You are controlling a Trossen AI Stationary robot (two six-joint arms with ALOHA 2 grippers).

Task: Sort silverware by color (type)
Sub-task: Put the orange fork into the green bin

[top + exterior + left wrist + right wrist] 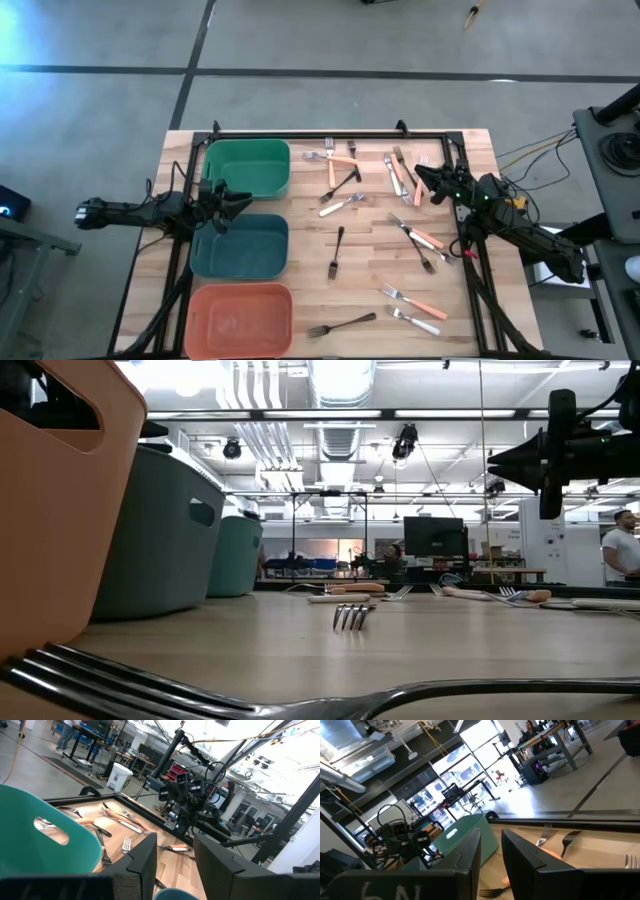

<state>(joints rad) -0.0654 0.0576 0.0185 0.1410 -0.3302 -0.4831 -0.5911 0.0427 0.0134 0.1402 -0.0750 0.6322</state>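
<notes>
- Lying nearest the low camera, a black fork (341, 325) rests on the tabletop (300, 270) just beside the salmon bin (240, 320), its long axis running across the table, tines toward that bin.
- Forks (400, 200) are scattered over the right half of the tabletop: orange-pink-handled, white-handled and all black, lying at mixed angles; all three bins look empty, so sorting seems not to have started.
- Beyond the salmon bin stand the teal bin (240, 248) and then the green bin (248, 168), all in a column on the left side.
- The left hand (238, 203) hovers over the gap between the green and teal bins; its wrist view shows two fingers (142, 862) parted with nothing between them. It sits well apart from every fork.
- The right hand (420, 180) hangs above the far right cluster, empty, its fingers (470, 852) standing slightly apart.
- Just beside that hand lie an orange-pink fork (409, 180) and a white-handled fork (393, 174), both with long axes running roughly near-to-far. The right arm is clearly the nearer one.
- A likely next move is a short drop onto this cluster, with the hand turned so its fingers close across a handle, not along it.
- Farther back, two forks (557, 837) point tines toward the table's far rail (330, 133).
</notes>
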